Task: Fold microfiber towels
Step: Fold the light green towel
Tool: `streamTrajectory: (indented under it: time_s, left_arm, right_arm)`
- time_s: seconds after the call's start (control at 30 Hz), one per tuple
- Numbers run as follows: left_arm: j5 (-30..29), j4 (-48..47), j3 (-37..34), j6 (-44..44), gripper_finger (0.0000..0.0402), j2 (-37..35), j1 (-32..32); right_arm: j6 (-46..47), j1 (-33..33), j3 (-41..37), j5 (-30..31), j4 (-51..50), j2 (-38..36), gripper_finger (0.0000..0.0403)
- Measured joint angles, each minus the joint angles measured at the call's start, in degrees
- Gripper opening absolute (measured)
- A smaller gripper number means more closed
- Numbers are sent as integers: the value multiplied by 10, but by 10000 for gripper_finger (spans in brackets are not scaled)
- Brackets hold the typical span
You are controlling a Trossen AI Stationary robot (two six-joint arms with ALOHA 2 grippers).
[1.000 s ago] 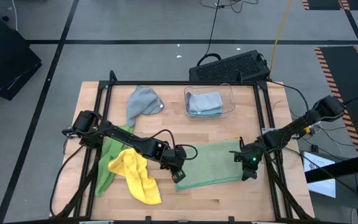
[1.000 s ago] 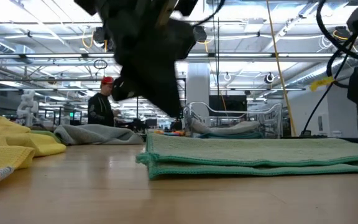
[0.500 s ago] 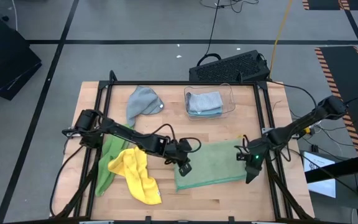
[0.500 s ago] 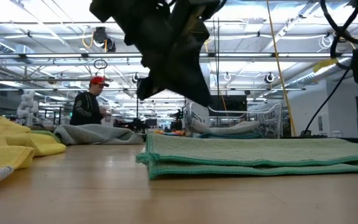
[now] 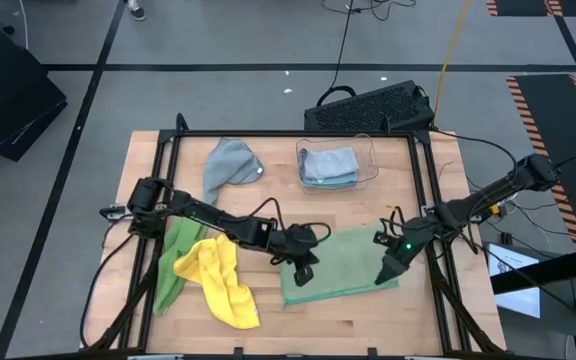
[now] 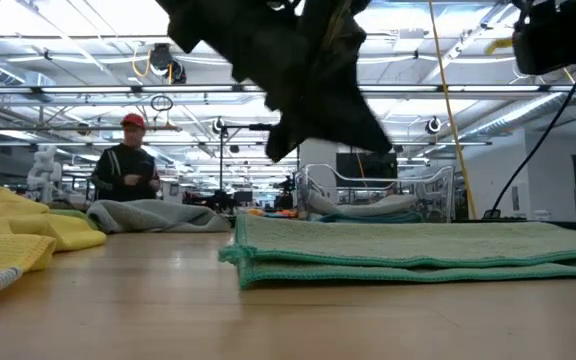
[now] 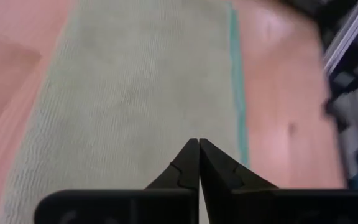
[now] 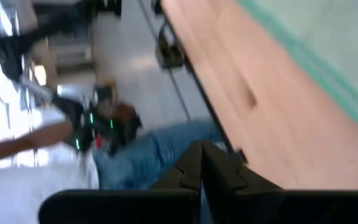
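Note:
A sage green towel (image 5: 338, 265) lies flat on the table's near right part, folded in two, its layers showing at the near edge (image 6: 418, 262). My left gripper (image 5: 303, 272) is shut and hovers over the towel's left end (image 7: 135, 93), clear of it. At the towel's right end my right gripper (image 5: 386, 272) is shut too and raised off the table. A yellow towel (image 5: 218, 285) lies crumpled on a bright green towel (image 5: 171, 262) at the near left. A grey towel (image 5: 230, 165) lies bunched at the far left.
A clear plastic bin (image 5: 368, 160) at the far middle holds folded towels (image 5: 330, 165). A black case with a handle lies beyond the table's far edge. Bare wood shows between the bin and the sage towel. A person (image 6: 123, 170) stands in the room behind.
My left gripper has gone toward the table's right edge, from beside the sage towel's left edge to above its left end. My right gripper has risen and turned at the towel's right end. The sage towel has stayed where it was.

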Motion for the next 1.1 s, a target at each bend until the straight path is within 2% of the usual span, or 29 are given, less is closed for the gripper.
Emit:
streamTrajectory:
  time_s: [0.13, 0.27, 0.37, 0.6, 0.93, 1.0, 1.1]
  left_arm:
    - [-36, -10, -1, 52, 9, 15, -16]
    - [-32, -24, -1, 55, 4, 38, -24]
    - [-14, -38, -1, 67, 10, 52, -30]
    - [8, -129, -7, 132, 7, 54, -41]
    - [129, -297, -6, 182, 7, 39, -38]
    - [128, -331, -8, 182, 10, 16, -39]
    - [87, -368, -15, 182, 4, -29, -40]
  right_arm:
    - [15, -7, 43, 82, -27, 20, 2]
    - [4, -16, 102, 154, -62, 54, 2]
    - [-16, -17, 147, 184, -84, 89, 2]
    - [-24, -2, 203, 196, -87, 158, 2]
    - [22, 39, 207, 196, -92, 222, 2]
    - [22, 39, 207, 196, -89, 230, 2]
    - [14, 36, 207, 196, -90, 238, 2]
